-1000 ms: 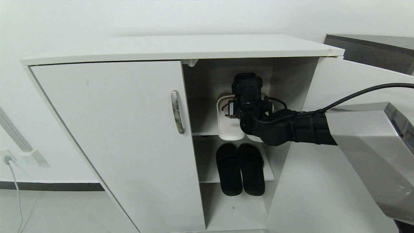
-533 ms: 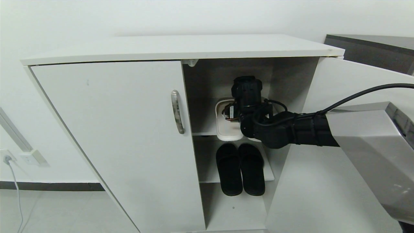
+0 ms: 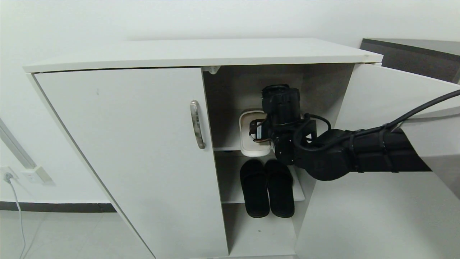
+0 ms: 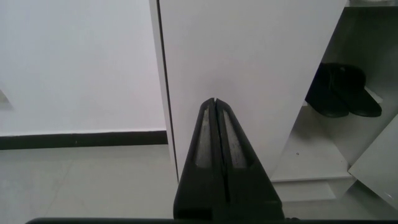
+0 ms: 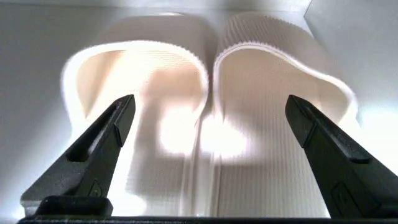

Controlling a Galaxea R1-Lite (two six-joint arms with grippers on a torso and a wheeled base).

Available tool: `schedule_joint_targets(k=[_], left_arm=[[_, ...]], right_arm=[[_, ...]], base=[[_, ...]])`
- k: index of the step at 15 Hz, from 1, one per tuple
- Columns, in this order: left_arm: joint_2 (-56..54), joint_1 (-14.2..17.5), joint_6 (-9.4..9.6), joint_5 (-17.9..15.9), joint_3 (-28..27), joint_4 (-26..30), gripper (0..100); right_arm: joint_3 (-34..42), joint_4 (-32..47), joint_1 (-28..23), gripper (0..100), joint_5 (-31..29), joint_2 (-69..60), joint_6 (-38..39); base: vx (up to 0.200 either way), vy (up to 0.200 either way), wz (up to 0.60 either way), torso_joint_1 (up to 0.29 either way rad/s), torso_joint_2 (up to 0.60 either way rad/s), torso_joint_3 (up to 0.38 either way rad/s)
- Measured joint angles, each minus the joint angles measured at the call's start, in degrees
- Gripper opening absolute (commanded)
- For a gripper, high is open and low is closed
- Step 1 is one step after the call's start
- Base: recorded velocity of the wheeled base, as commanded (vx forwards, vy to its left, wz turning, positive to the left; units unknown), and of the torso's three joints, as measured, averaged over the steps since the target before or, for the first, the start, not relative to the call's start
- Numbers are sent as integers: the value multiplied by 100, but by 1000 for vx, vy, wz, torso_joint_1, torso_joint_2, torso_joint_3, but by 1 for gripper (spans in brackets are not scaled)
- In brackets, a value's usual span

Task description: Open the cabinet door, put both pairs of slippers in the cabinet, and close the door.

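Note:
The white cabinet (image 3: 201,54) has its right door (image 3: 377,201) swung open and its left door (image 3: 136,151) shut. A pair of white slippers (image 3: 253,147) lies on the upper shelf, heels at the shelf's front edge. The same white slippers (image 5: 211,124) lie side by side in the right wrist view, between the spread fingers of my right gripper (image 5: 211,134), which is open and touches neither. A pair of black slippers (image 3: 267,187) rests on the middle shelf. My left gripper (image 4: 214,134) is shut and empty, low in front of the left door, with the black slippers (image 4: 342,90) off to its side.
A metal handle (image 3: 196,124) runs down the shut door's inner edge. The bottom compartment floor (image 3: 258,233) is bare. A wall socket with a cable (image 3: 9,178) sits low on the wall to the left. A dark grey counter (image 3: 413,54) stands behind the cabinet on the right.
My right gripper has opened wide in the upper shelf, with the white slippers lying on it.

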Motion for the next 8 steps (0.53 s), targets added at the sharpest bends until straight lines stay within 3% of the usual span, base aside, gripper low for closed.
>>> schedule_joint_targets(k=[4, 8], left_arm=[[0, 0, 5, 0, 0, 0, 0], [0, 0, 7, -5, 0, 0, 0]], right_arm=[[1139, -325, 356, 100, 2, -634, 16], [2530, -1193, 670, 100, 60, -1261, 7]], base=[[0, 0, 0, 0, 0, 0], [0, 0, 0, 0, 0, 0]])
